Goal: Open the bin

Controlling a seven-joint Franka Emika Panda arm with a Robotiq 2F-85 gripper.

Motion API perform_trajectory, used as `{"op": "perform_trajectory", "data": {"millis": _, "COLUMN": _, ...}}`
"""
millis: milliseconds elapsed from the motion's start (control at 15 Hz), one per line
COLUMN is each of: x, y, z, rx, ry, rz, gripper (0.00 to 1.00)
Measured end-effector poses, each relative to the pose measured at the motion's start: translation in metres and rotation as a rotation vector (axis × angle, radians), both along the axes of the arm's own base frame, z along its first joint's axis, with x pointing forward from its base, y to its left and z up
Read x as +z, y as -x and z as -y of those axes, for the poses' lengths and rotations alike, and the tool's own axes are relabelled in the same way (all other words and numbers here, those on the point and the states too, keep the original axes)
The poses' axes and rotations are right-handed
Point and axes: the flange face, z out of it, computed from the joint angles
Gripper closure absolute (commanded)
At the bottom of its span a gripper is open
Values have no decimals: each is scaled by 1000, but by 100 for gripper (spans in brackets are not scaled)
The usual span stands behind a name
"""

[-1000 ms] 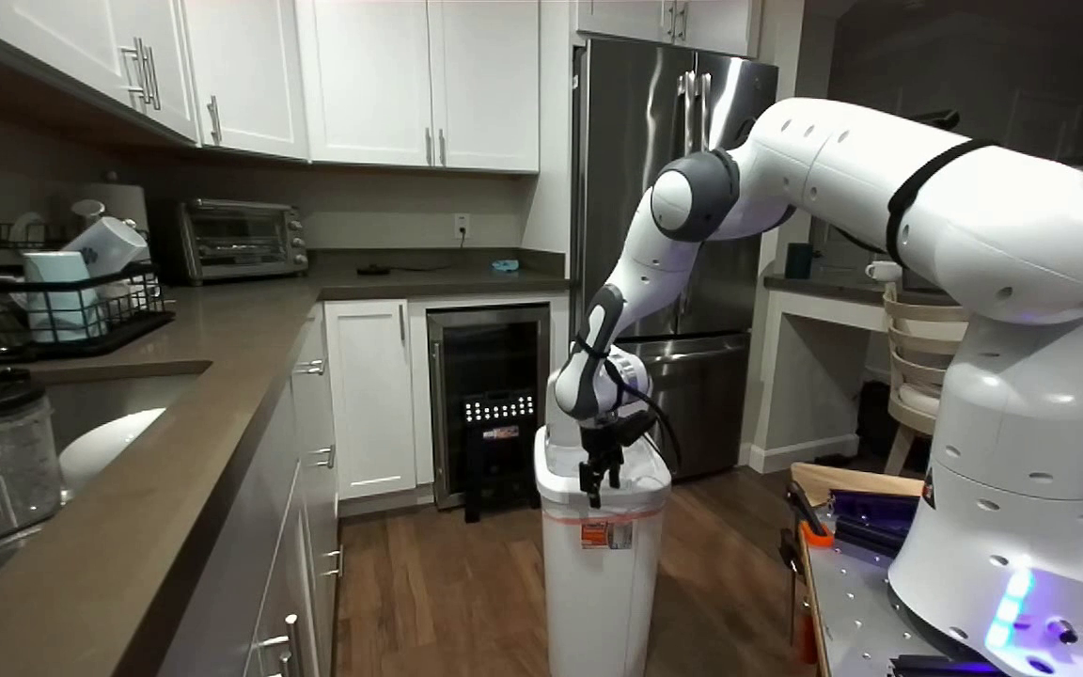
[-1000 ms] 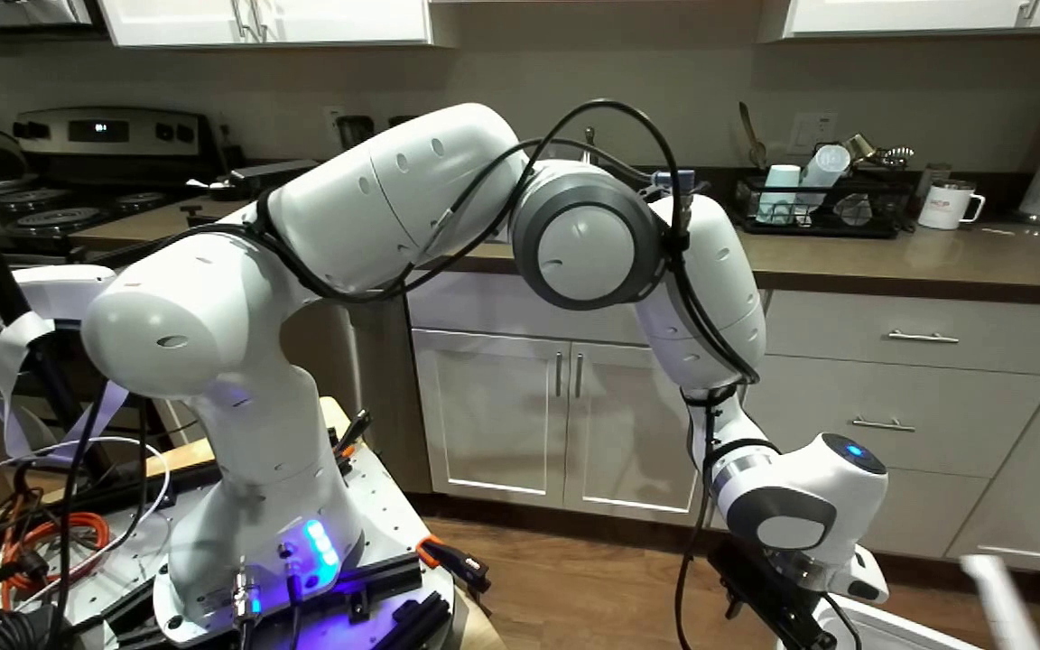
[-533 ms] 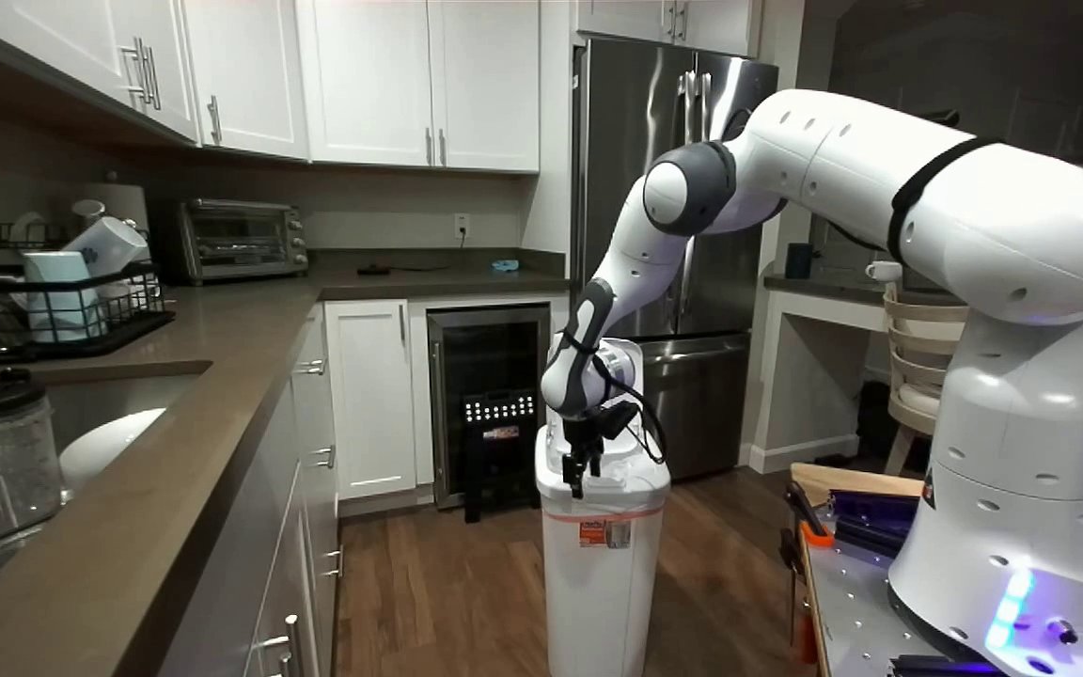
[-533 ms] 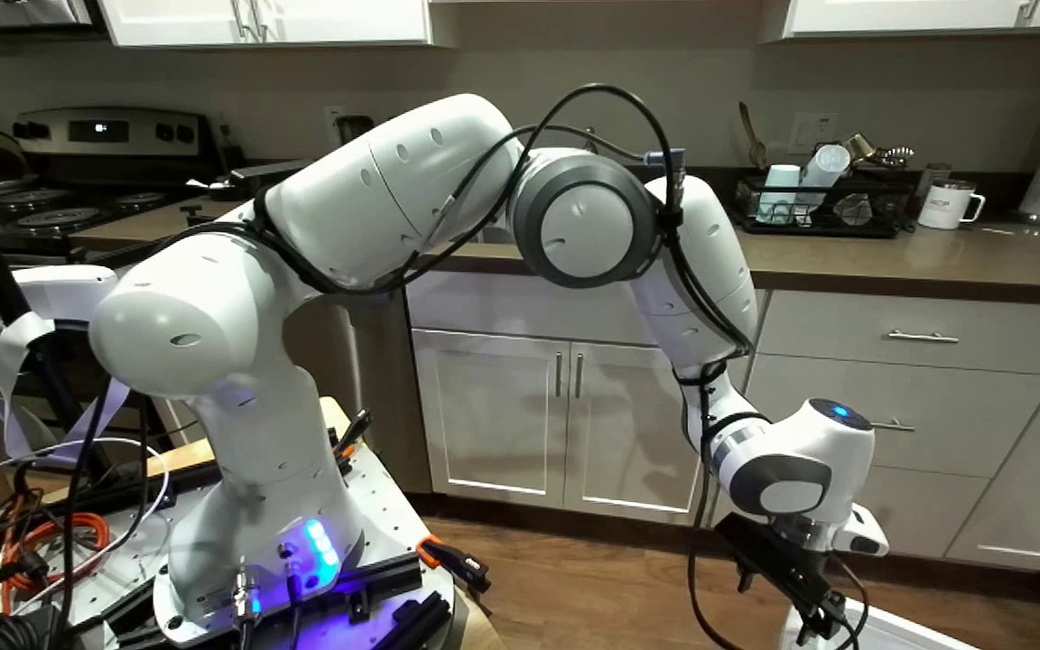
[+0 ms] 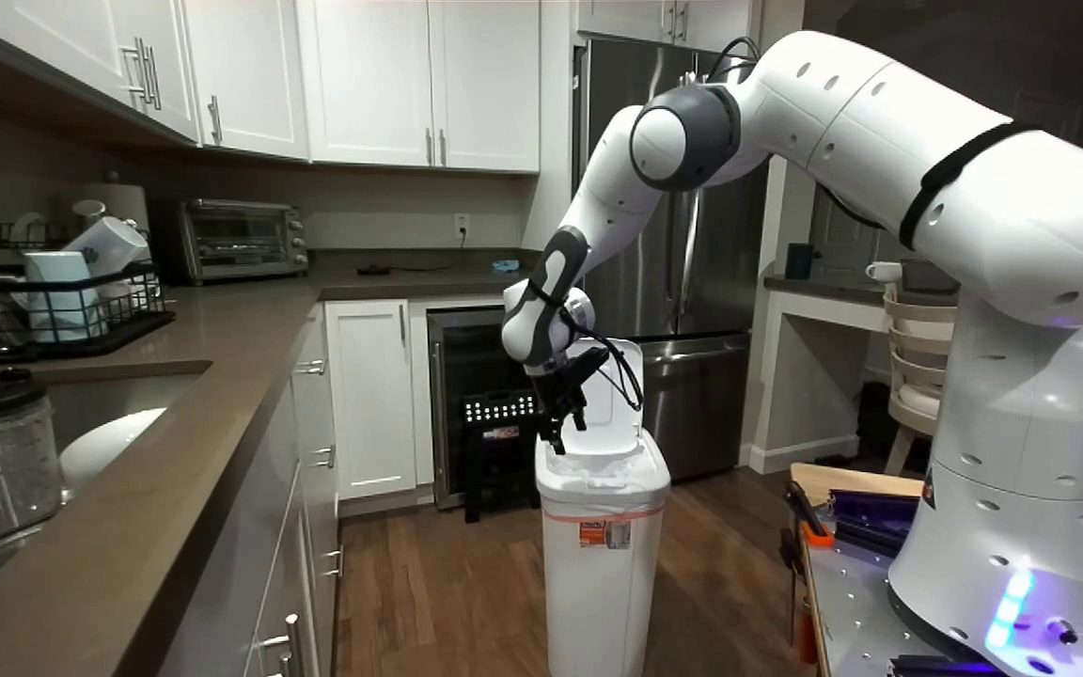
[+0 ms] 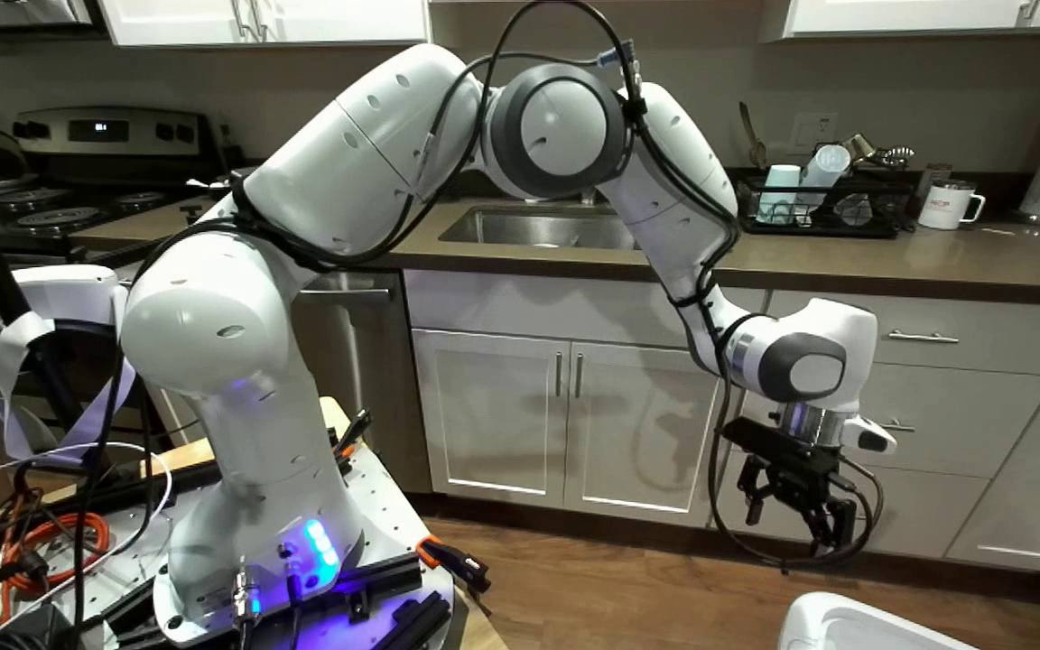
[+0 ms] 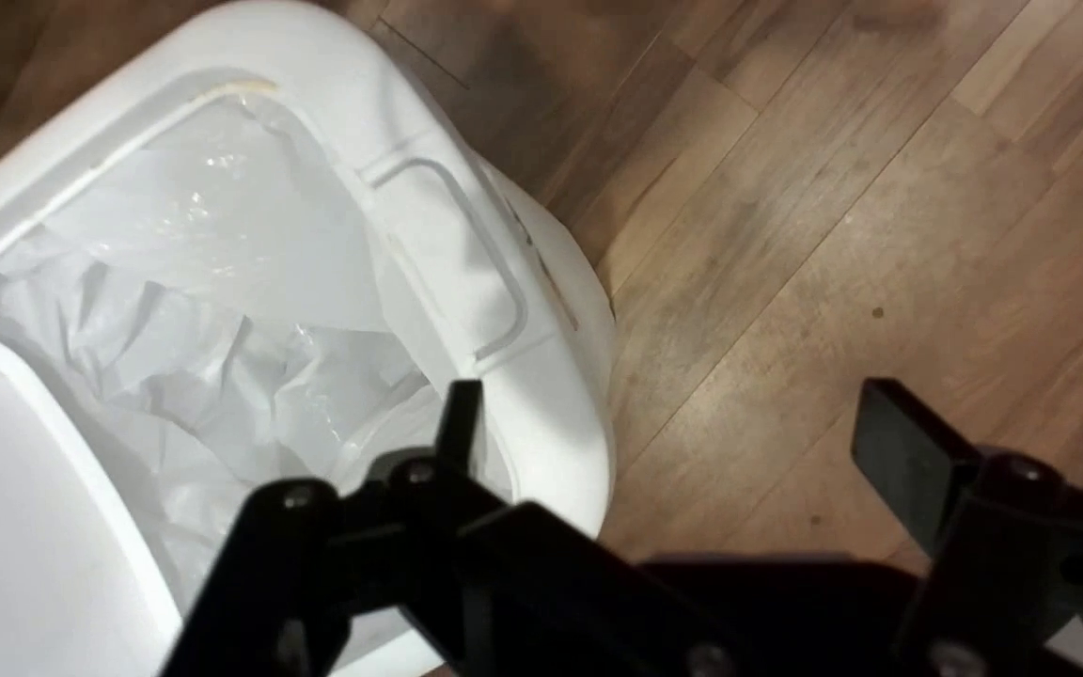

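The tall white bin (image 5: 598, 592) stands on the floor with a small red-marked label on its front. Its rounded white lid (image 5: 615, 400) stands up, swung back at the rear, and the mouth is open. In the wrist view the rim (image 7: 556, 451), a white liner inside and the raised lid (image 7: 34, 536) show. In an exterior view only part of the bin's rim (image 6: 822, 614) shows at the bottom edge. My gripper (image 5: 568, 434) is open and empty above the bin's front left; it also shows open in an exterior view (image 6: 789, 533) and in the wrist view (image 7: 668, 414).
The counter (image 5: 222, 376) with drawers runs along one side. A black-fronted cooler (image 5: 490, 376) with a black stool (image 5: 501, 442) before it and a steel refrigerator (image 5: 711, 385) stand behind the bin. A cable loop (image 6: 863, 533) hangs beside the gripper.
My gripper has risen from the bin's top and shifted left in an exterior view. The lid, blurred and swinging a second ago, now stands upright and still, more of it uncovered.
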Motion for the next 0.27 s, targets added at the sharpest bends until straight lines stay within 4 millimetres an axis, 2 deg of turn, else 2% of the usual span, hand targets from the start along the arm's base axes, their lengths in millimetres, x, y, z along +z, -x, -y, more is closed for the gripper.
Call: {"op": "perform_trajectory", "data": {"millis": 267, "x": 32, "y": -5, "z": -26, "rx": -77, "ry": -17, "rz": -102, "gripper": 0}}
